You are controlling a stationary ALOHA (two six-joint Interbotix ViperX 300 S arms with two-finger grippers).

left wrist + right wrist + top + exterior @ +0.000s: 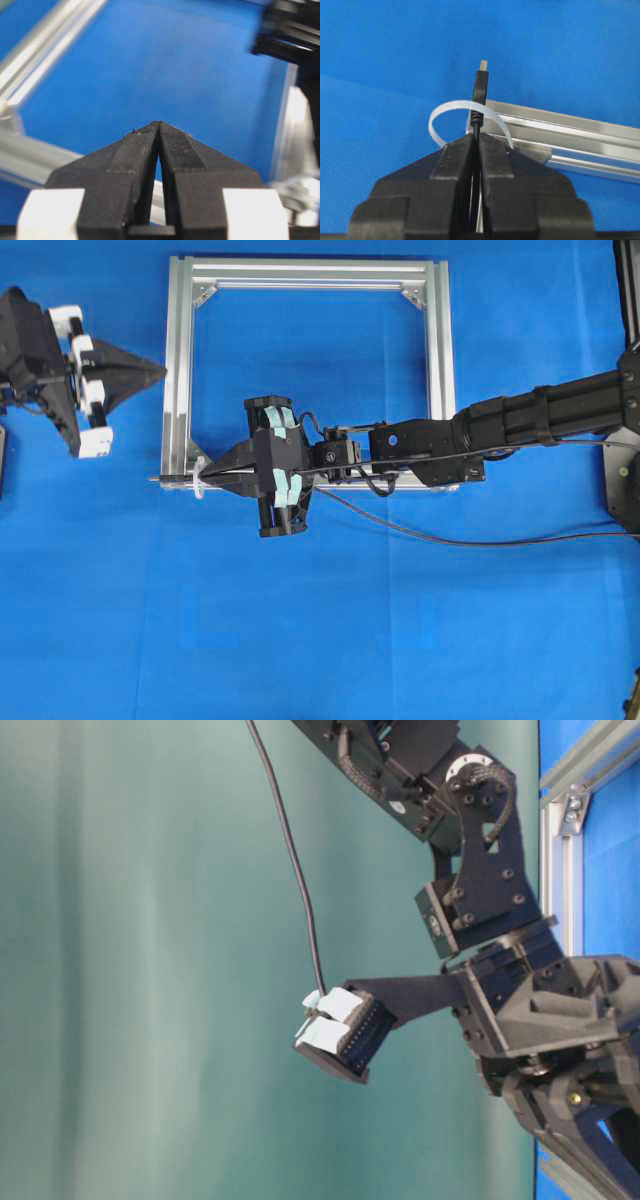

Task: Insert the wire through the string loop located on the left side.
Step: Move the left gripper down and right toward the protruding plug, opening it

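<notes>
Plug of the thin black wire (480,90) poked through the small white string loop (465,116), clamped by the right gripper (476,146).
Slip-back is risked if released early; the left gripper (159,131), clenched empty, is still apart but moving.

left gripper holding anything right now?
No. In the left wrist view the left gripper has its jaws closed together with nothing between them, blue table and silver frame rails beyond.

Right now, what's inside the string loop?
The wire's plug passes through the loop, tip beyond it, held by the right gripper. The loop's lower part is hidden behind that gripper.
</notes>
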